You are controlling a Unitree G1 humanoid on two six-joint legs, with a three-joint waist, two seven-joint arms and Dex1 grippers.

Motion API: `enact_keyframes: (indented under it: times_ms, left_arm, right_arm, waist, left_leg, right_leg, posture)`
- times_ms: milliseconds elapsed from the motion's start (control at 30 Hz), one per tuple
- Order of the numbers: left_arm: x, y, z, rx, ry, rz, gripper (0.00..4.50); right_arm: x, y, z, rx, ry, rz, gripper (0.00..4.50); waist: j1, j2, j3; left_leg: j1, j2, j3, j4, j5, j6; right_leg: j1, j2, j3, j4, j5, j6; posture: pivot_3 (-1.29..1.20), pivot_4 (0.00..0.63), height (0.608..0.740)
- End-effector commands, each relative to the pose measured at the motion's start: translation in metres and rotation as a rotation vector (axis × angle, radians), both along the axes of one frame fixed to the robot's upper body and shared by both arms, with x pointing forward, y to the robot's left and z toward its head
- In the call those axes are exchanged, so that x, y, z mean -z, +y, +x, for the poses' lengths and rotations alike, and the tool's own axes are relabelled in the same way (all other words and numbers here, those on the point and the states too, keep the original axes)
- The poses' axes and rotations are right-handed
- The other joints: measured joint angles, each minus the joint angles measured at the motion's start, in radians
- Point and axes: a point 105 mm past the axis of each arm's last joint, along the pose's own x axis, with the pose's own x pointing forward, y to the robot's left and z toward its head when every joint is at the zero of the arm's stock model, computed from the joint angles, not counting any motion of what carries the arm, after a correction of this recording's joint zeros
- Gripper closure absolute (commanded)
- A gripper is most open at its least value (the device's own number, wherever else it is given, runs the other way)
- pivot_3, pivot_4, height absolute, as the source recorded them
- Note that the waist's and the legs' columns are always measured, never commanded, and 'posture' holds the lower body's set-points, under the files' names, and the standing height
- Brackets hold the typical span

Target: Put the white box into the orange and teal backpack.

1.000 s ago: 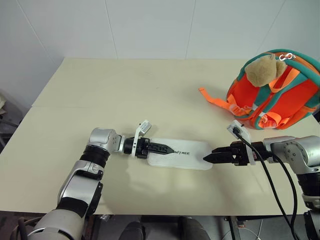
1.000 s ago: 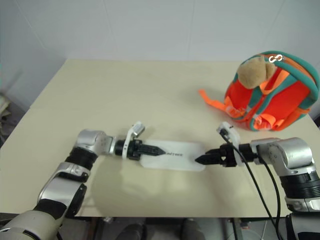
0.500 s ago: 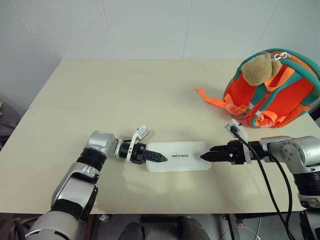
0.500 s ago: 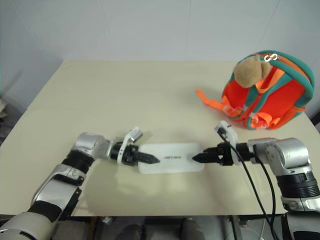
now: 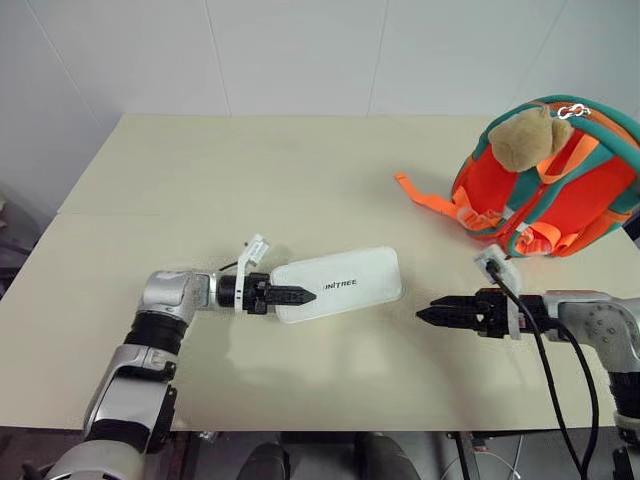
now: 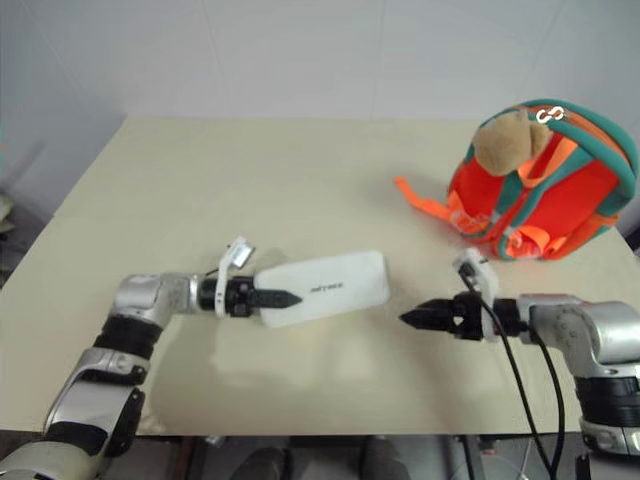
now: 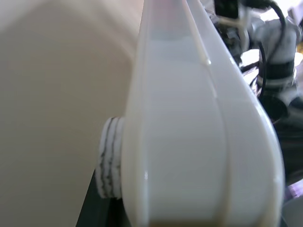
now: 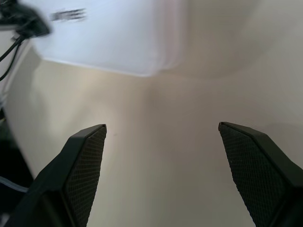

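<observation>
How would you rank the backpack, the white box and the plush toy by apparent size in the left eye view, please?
Largest: the orange and teal backpack.
Next: the white box.
Smallest: the tan plush toy on the backpack.

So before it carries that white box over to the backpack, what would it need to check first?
1. Left gripper clamped on the white box: ok.
2. Box lifted off the table: ok, its far end is raised.
3. Right gripper clear of the box: ok, fingers open and apart from it.
4. Path to the orange and teal backpack free: ok.
5. Backpack opening unzipped: cannot tell.
</observation>
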Motion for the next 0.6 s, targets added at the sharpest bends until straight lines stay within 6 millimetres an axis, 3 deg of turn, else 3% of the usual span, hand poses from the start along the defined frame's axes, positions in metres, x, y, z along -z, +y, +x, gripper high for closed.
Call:
enact_keyframes:
  times_ms: [33,133,300,467,600]
  left_arm:
    - [-0.025,0.009,-0.001,0.016,-0.206,-0.022,3.25]
    - [-0.031,0.015,-0.006,0.028,-0.318,-0.002,3.25]
    - [-0.039,0.02,-0.014,0.048,-0.397,0.002,3.25]
    - [-0.043,0.024,-0.015,0.052,-0.436,0.01,3.25]
    - [-0.044,0.027,-0.011,0.036,-0.466,0.028,3.25]
  right_arm:
    - [-0.034,-0.024,0.004,0.136,-0.205,-0.008,0.0]
    - [-0.052,-0.044,0.001,0.264,-0.341,0.005,0.0]
    - [-0.064,-0.073,-0.005,0.433,-0.47,-0.048,0.0]
    - [-0.067,-0.105,0.003,0.59,-0.557,-0.144,0.0]
    - [-0.07,-0.134,0.021,0.732,-0.598,-0.181,0.0]
  waist:
    - [0.003,0.0,0.0]
    - [0.006,0.0,0.0]
    - [0.005,0.0,0.0]
    - [-0.002,0.0,0.0]
    - [-0.008,0.0,0.0]
  left_leg:
    - [0.0,0.0,0.0,0.0,0.0,0.0]
    - [0.0,0.0,0.0,0.0,0.0,0.0]
    - [0.0,0.0,0.0,0.0,0.0,0.001]
    - [0.002,0.0,0.001,0.001,0.0,0.001]
    - [0.004,0.0,0.003,0.001,0.0,0.002]
  right_leg:
    - [0.0,0.0,0.0,-0.002,0.0,0.0]
    - [0.0,0.0,0.0,-0.003,0.0,0.0]
    - [0.001,0.0,0.0,-0.002,0.0,0.0]
    - [0.002,0.0,0.001,0.0,0.0,0.0]
    - [0.003,0.0,0.002,0.001,0.0,0.0]
  posture:
    - [0.0,0.15,0.74]
    - [0.0,0.15,0.74]
    - [0.0,0.15,0.74]
    - [0.0,0.15,0.74]
    - [0.0,0.15,0.74]
